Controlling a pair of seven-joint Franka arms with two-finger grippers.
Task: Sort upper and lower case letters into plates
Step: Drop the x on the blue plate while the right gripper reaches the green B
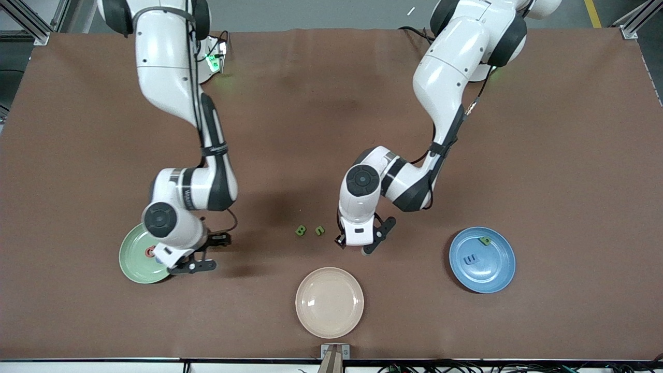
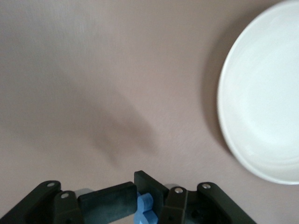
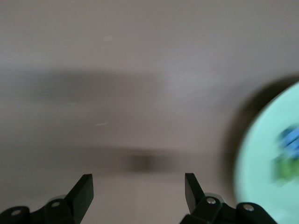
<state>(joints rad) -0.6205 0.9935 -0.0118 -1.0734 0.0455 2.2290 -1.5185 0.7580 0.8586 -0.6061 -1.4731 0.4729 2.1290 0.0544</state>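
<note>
The brown cloth-covered table (image 1: 544,129) carries three round shallow plates: cream-beige (image 1: 329,302) nearest the front camera, speckled blue (image 1: 482,259) toward the left arm's end, pale mint green (image 1: 135,259) toward the right arm's end.

The left gripper (image 1: 353,247) sits low beside two green letters (image 1: 310,230), fingers (image 2: 112,203) clamped on a blue letter (image 2: 145,209).

The right gripper (image 3: 138,189) hovers at the green plate's edge, fingers apart.

The blue plate holds a blue letter E (image 1: 471,259) and a green letter (image 1: 485,240); the green plate holds a red letter (image 1: 150,252).
</note>
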